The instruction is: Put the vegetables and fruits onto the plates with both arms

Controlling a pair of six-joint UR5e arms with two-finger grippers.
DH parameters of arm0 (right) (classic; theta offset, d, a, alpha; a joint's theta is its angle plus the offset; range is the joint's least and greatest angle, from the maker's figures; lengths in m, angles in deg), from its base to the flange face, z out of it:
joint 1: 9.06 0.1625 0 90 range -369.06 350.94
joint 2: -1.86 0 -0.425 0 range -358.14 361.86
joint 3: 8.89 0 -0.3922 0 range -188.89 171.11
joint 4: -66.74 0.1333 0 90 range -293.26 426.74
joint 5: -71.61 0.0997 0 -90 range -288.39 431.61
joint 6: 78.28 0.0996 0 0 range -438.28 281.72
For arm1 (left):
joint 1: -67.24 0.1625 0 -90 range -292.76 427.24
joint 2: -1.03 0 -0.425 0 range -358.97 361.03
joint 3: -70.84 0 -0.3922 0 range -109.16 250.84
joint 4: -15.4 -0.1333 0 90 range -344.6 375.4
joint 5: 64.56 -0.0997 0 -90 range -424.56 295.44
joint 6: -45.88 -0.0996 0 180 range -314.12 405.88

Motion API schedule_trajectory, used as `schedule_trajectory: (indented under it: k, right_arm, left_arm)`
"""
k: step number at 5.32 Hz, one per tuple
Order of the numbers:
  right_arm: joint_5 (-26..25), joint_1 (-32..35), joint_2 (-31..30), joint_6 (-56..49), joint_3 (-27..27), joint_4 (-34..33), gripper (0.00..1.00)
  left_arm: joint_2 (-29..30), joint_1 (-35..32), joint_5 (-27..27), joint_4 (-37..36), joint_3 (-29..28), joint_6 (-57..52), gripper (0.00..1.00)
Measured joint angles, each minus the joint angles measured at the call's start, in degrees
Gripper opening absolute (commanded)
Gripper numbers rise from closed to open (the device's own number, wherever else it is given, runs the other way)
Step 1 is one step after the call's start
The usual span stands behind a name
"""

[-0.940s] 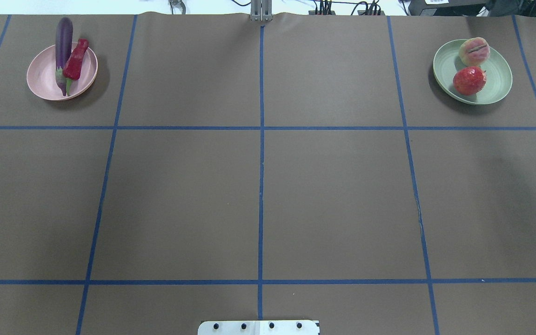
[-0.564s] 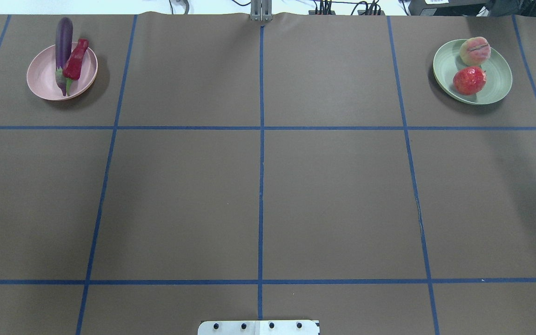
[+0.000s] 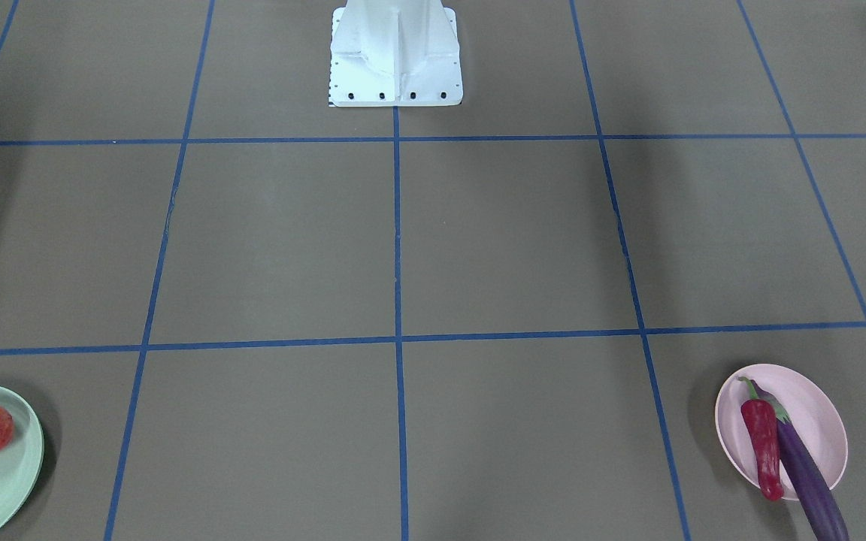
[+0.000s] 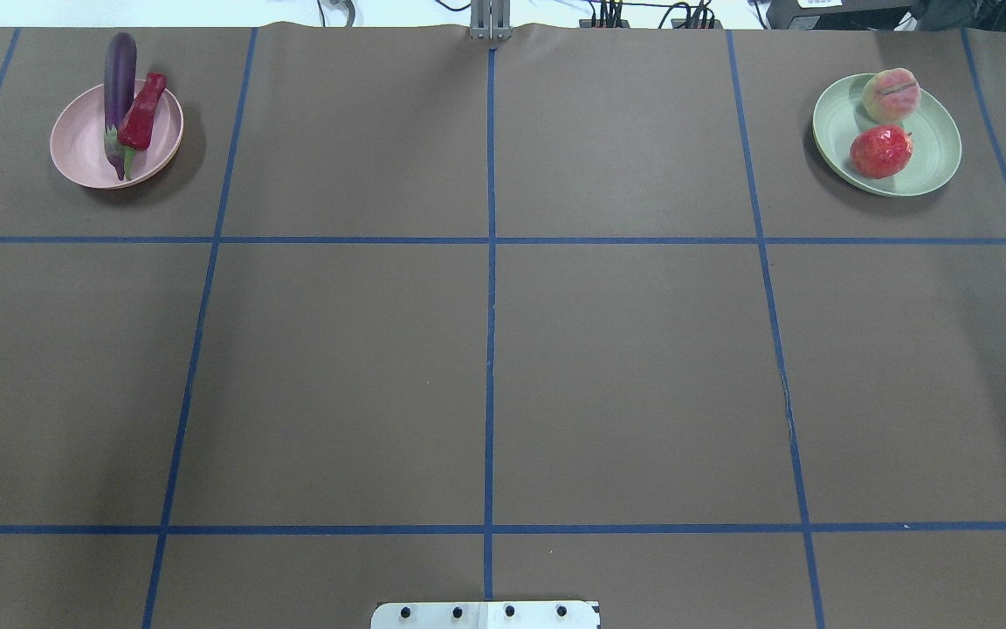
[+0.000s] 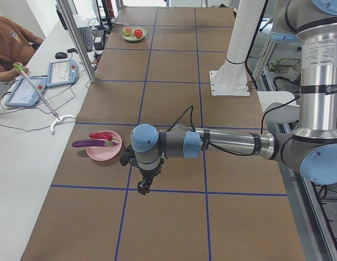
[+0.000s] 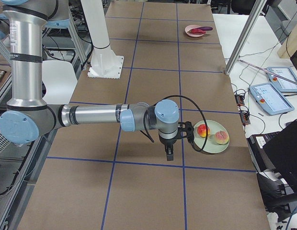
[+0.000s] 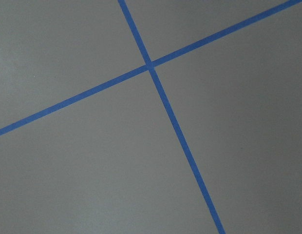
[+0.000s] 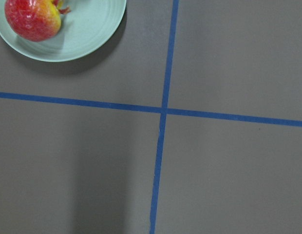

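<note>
Vegetables and fruits plated at the far corners of the desk (image 4: 625,367).
Far-left: eggplant (image 4: 119,79) and chili (image 4: 141,114) on pink plate (image 4: 79,148); far-right: peach (image 4: 891,95), pomegranate (image 4: 880,151) on green plate (image 4: 938,162). The left fingers (image 5: 142,189) and right fingers (image 6: 169,156) hang above the desk; open or closed, I cannot tell.

The peach (image 4: 892,94) seems to have settled slightly.
</note>
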Motion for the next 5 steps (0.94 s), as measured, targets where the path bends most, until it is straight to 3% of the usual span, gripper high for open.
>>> schedule_trajectory:
  k: [5]
  right_arm:
    - [1.6, 0.5, -1.8, 2.5, 0.4, 0.0, 1.00]
  left_arm:
    - [1.2, 0.1, -2.4, -0.1, -0.7, 5.5, 1.00]
